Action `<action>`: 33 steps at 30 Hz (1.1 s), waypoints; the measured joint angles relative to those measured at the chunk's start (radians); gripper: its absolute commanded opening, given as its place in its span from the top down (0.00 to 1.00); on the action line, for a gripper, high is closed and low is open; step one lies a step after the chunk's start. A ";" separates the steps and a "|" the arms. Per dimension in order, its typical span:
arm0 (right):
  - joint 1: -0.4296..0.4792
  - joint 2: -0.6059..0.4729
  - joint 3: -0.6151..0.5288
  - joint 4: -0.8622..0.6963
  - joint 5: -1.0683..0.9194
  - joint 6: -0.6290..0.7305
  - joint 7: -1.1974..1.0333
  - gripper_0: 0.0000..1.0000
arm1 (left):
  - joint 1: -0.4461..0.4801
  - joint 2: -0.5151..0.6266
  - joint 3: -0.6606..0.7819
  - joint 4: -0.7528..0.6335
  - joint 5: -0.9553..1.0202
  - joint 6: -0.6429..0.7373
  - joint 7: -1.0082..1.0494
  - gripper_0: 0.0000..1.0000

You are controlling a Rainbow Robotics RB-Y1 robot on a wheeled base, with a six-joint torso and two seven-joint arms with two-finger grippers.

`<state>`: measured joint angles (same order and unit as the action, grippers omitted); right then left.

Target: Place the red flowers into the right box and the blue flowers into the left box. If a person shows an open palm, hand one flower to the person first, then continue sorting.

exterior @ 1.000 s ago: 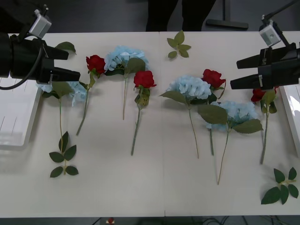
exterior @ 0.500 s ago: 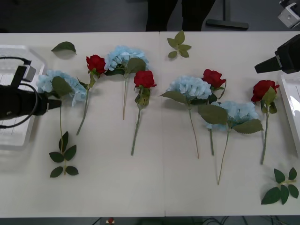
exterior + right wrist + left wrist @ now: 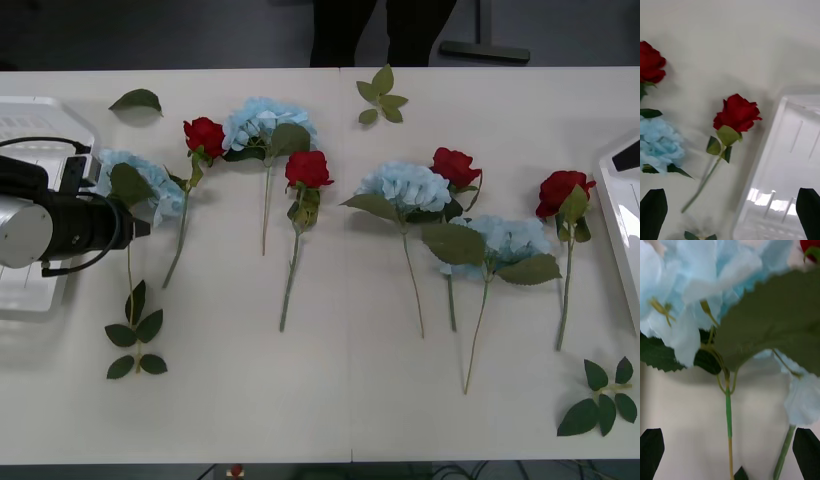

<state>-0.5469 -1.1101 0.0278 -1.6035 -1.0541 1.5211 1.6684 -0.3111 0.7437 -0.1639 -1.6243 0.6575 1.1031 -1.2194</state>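
Where left hand [image 3: 730,455] gapes, hydrangea stem [image 3: 728,416] between.

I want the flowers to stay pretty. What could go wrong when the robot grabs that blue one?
The left gripper is open and very close to the blue flower. A big leaf hangs over its thin stem, so the fingers might pinch the leaf or petals instead. A red flower lies close beside it, and lifting might drag that along. A second green stem sits near one finger and could get caught too.
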 measured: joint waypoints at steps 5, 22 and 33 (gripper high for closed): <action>0.024 0.000 0.051 0.000 0.113 -0.026 0.000 0.00 | -0.062 -0.059 0.000 0.084 -0.091 0.000 0.022 0.00; 0.024 0.120 0.180 0.100 0.282 -0.068 -0.015 0.00 | -0.075 -0.147 -0.013 0.203 -0.253 -0.045 -0.017 1.00; 0.024 0.152 0.264 0.199 0.319 -0.160 -0.015 0.00 | -0.075 -0.148 -0.036 0.203 -0.275 -0.045 -0.017 1.00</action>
<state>-0.5231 -0.9577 0.2914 -1.4047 -0.7352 1.3611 1.6531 -0.3861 0.5959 -0.2004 -1.4213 0.3830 1.0584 -1.2363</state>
